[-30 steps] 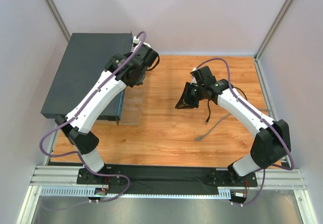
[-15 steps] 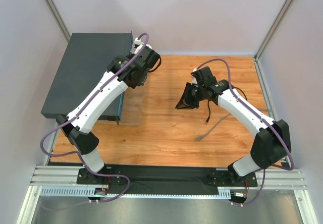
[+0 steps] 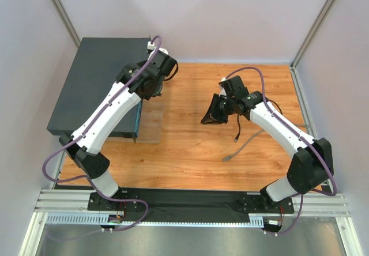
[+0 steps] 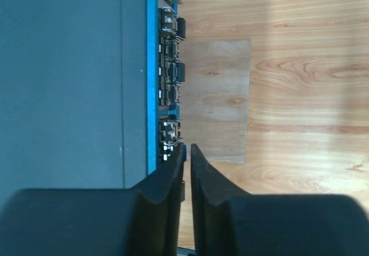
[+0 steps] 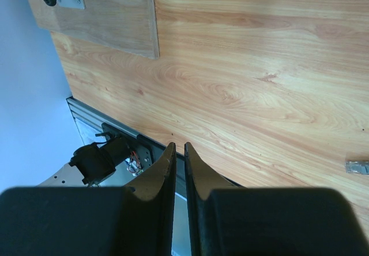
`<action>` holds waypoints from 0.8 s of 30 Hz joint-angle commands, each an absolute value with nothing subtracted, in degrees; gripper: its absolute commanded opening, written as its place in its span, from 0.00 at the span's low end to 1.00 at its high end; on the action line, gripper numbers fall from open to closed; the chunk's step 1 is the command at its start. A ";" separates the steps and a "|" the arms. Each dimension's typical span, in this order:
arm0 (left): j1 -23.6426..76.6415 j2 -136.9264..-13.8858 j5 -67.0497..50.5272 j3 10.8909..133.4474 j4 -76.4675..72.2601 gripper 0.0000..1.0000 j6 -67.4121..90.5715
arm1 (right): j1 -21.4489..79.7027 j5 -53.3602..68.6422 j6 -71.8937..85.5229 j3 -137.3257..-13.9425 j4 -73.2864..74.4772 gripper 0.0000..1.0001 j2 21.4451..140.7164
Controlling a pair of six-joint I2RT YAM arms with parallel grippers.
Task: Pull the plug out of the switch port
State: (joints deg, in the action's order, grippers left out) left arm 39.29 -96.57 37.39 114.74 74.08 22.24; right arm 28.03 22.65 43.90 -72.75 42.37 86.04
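The switch (image 3: 92,83) is a flat dark grey box at the table's back left. In the left wrist view its top (image 4: 63,83) fills the left side, and a blue-edged front face carries a row of sockets (image 4: 169,66). Dark plug-like pieces (image 4: 180,28) stick out of two sockets farther along. My left gripper (image 3: 151,91) (image 4: 188,146) hovers above the switch's front edge, near the sockets. Its jaws are almost together, with a small blue bit in the slit that I cannot identify. My right gripper (image 3: 204,119) (image 5: 179,145) hovers shut and empty over mid-table.
A loose clear plug (image 5: 356,166) (image 3: 228,159) on a grey cable (image 3: 245,146) lies on the wood right of centre, beside a black cable (image 3: 237,130). A paler wood patch (image 3: 151,123) lies along the switch's front. Walls enclose three sides, and a metal rail (image 3: 173,201) runs along the near edge.
The left wrist has shifted slightly left, closer to the switch's front face, and its jaws have closed in. The right arm has not moved.
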 commanded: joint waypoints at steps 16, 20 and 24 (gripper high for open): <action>35.95 -96.42 31.49 117.94 93.87 0.00 23.37 | 26.98 23.03 43.86 -73.83 41.31 0.11 84.29; 34.37 -95.45 23.74 118.92 92.73 0.00 24.43 | 27.07 23.20 43.95 -74.53 41.66 0.11 84.29; 33.66 -93.61 18.82 119.62 92.20 0.00 25.49 | 27.07 23.20 44.12 -74.36 41.66 0.11 84.37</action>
State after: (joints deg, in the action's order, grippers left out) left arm 34.09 -95.96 25.32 117.71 75.75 24.03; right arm 27.29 22.68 43.90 -72.75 42.48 86.04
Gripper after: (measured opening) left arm 0.006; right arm 0.112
